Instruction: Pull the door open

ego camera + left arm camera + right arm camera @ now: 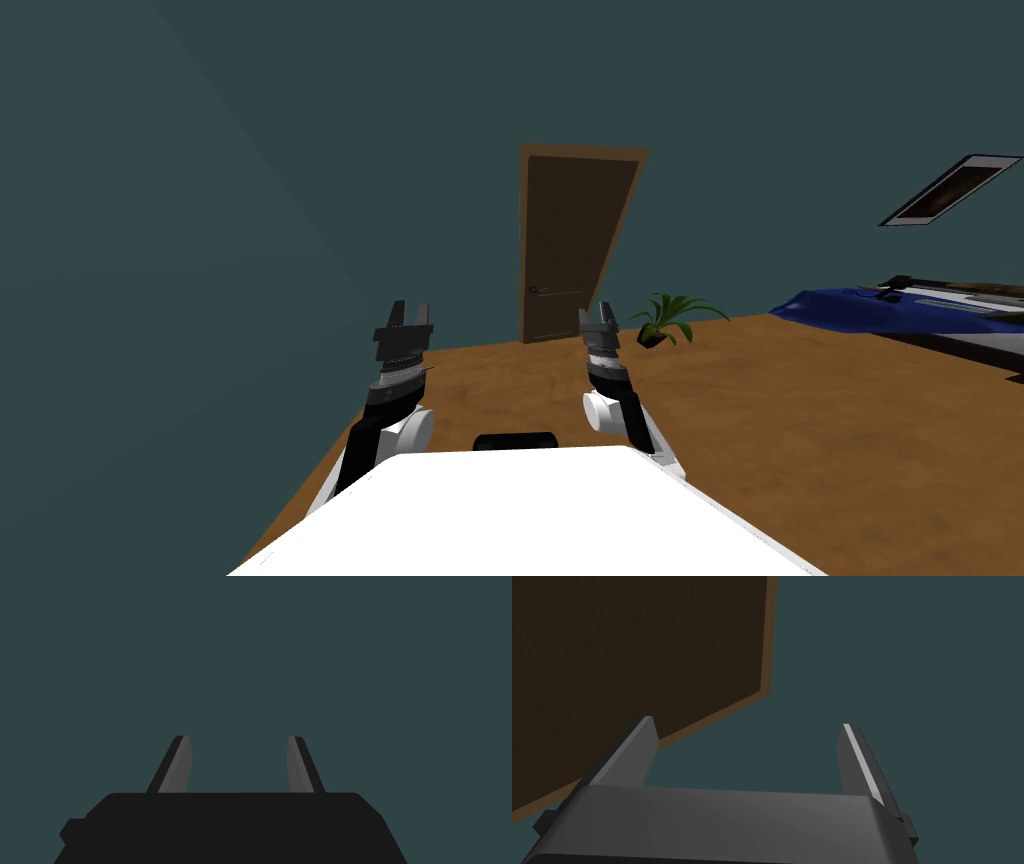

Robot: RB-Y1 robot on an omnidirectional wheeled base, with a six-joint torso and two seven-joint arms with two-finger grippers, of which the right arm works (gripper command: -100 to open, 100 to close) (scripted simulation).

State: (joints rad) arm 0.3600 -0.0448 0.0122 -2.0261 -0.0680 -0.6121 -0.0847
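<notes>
Two end effectors are held up side by side ahead of the robot, both pointed toward the far wall of a room with dark teal walls. The left end effector (411, 312) is raised on the robot's left. Its two thin fingers (180, 768) are spread well apart, and nothing is held between them. The right end effector (597, 312) is raised on the robot's right at about the same height. Its fingers (854, 761) are likewise spread wide, and nothing is gripped.

A dark brown door (565, 250) is set in a lighter brown frame (585, 150) in the far wall, well apart from both end effectors. The door is seen shut within that frame. A small dark handle (539, 291) is fixed in the door's lower half, near the edge on the robot's left. In the right wrist view, part of the door's dark panel and a corner of the frame are seen beyond the spread fingers, with no contact made.

A brown wooden floor (800, 430) is spread between the robot and the door. A green potted plant (668, 322) is placed on the floor near the foot of the door, on its right side. Farther right, a bed (850, 305) with a blue cover is seen, and a framed picture (955, 188) is hung on the wall above it.
</notes>
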